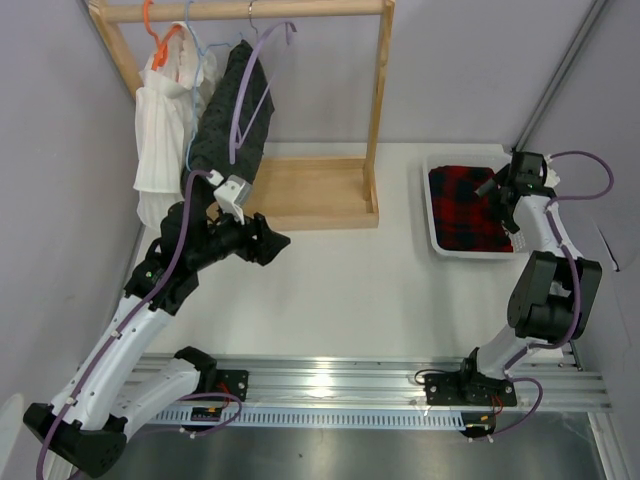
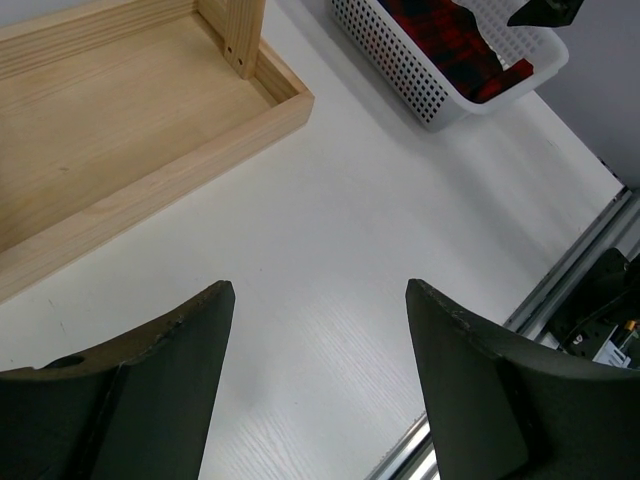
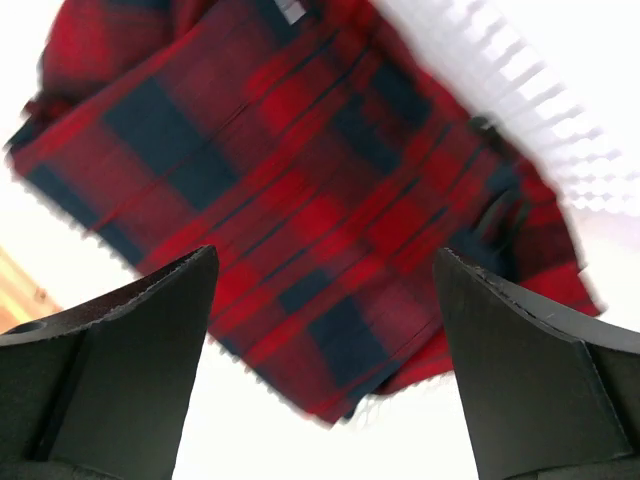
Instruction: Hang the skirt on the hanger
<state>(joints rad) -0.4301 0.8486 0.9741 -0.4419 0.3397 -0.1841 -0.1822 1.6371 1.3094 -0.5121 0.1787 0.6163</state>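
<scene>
The red-and-black checked skirt point(image 1: 458, 205) lies crumpled in a white perforated basket point(image 1: 436, 240) at the right. My right gripper point(image 1: 492, 200) hovers just above it, open; in the right wrist view the skirt point(image 3: 300, 190) fills the space below the wide-spread gripper point(image 3: 325, 255), and nothing is held. The lilac hanger point(image 1: 270, 36) hangs from the wooden rail at the back left, against a dark dotted garment. My left gripper point(image 1: 283, 240) is open over bare table in front of the rack, and in the left wrist view the gripper point(image 2: 320, 290) is empty.
A wooden clothes rack point(image 1: 378, 100) stands on a tray-like base point(image 2: 120, 120). A white pleated garment point(image 1: 160, 140) on an orange hanger point(image 1: 160, 40) and a pale blue hanger hang on its rail. Walls close in on both sides. An aluminium rail point(image 1: 340, 380) runs along the near edge.
</scene>
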